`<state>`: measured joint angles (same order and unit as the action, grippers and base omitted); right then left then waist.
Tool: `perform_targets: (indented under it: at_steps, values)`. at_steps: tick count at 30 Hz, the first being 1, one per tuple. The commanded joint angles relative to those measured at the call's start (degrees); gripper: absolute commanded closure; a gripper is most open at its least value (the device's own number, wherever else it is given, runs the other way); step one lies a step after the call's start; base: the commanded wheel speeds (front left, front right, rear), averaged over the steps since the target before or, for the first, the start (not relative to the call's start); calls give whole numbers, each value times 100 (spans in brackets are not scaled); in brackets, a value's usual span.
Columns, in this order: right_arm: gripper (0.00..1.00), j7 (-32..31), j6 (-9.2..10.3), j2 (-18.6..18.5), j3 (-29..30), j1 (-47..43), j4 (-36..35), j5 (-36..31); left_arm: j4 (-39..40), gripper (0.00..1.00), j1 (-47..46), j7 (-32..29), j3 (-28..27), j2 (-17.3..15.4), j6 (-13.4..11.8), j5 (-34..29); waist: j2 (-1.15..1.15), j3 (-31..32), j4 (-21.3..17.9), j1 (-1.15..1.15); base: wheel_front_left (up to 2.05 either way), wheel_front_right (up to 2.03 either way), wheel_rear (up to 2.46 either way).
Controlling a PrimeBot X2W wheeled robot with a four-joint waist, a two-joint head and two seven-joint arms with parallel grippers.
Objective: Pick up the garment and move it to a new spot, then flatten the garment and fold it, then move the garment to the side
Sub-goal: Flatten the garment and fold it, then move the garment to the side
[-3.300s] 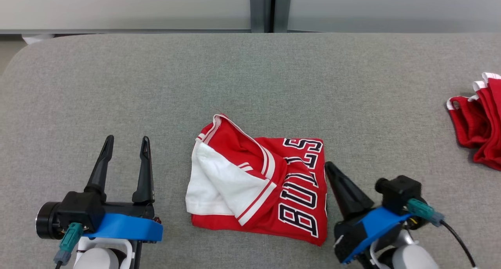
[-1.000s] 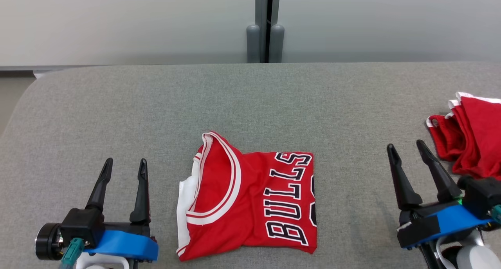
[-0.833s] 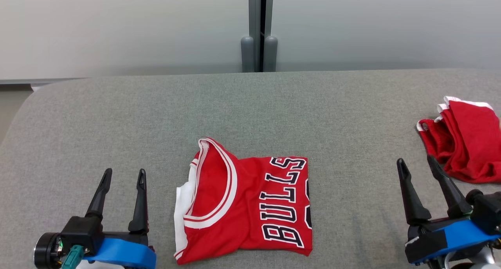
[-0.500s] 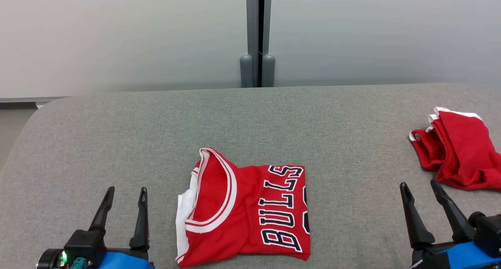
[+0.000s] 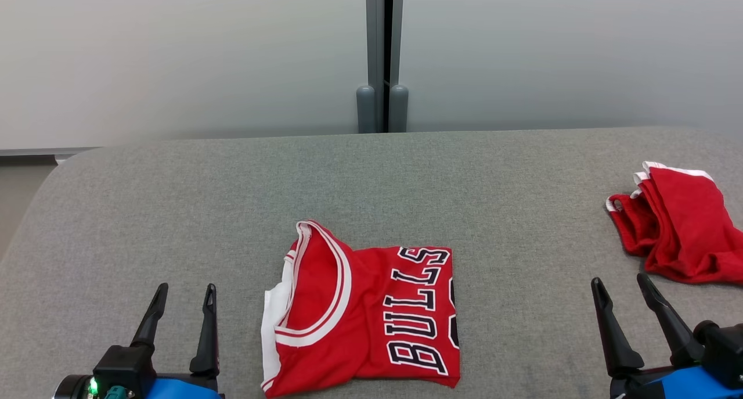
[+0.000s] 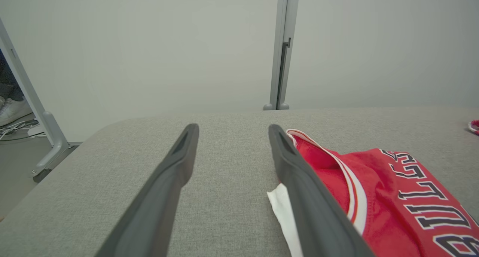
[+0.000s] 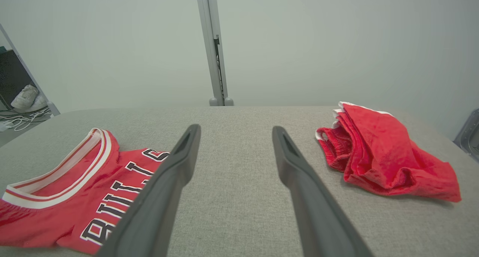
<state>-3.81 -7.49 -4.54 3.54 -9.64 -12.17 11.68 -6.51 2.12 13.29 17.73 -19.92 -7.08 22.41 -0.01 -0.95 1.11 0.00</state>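
Red folded jersey (image 5: pixel 371 317), white-trimmed collar, black-and-white "BULLS" lettering, a white layer peeking out along its 9 o'clock edge: you have it lying flat at 6 o'clock on the grey fabric table (image 5: pixel 174 213), between your two grippers and touched by neither. Left gripper (image 5: pixel 186 287) at 8 o'clock, right gripper (image 5: pixel 619 279) at 4 o'clock: both spread wide and empty. Your right wrist view adds pale shoes (image 7: pixel 26 96) beyond the table at its 9 o'clock, with a crumpled red garment (image 7: pixel 381 156) at 3 o'clock.
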Motion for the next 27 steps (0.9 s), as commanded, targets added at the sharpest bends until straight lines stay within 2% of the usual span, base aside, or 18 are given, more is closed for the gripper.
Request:
perform_targets:
  at_steps: [1,12,18,23,27]
  values:
    - [0,-13,-1,24,10,-85,-30,-37,-15,0,31,10,12,-30,-11,14,1,10,-6,0,0,0,0]
    - [0,-112,-1,69,27,-88,-75,-32,4,0,-61,22,26,-65,-50,26,1,-9,30,0,0,0,0]
    - [0,-244,-1,-38,-144,215,42,-29,162,0,-383,57,22,-81,-54,-77,1,-379,213,0,0,0,0]
    - [0,-248,-1,-113,-599,623,602,38,319,0,-764,107,27,-39,-26,-199,1,-863,469,0,0,0,0]
    - [0,-114,-1,-89,-926,1015,1381,198,367,0,-1039,150,61,51,43,-277,1,-1189,695,0,0,0,0]
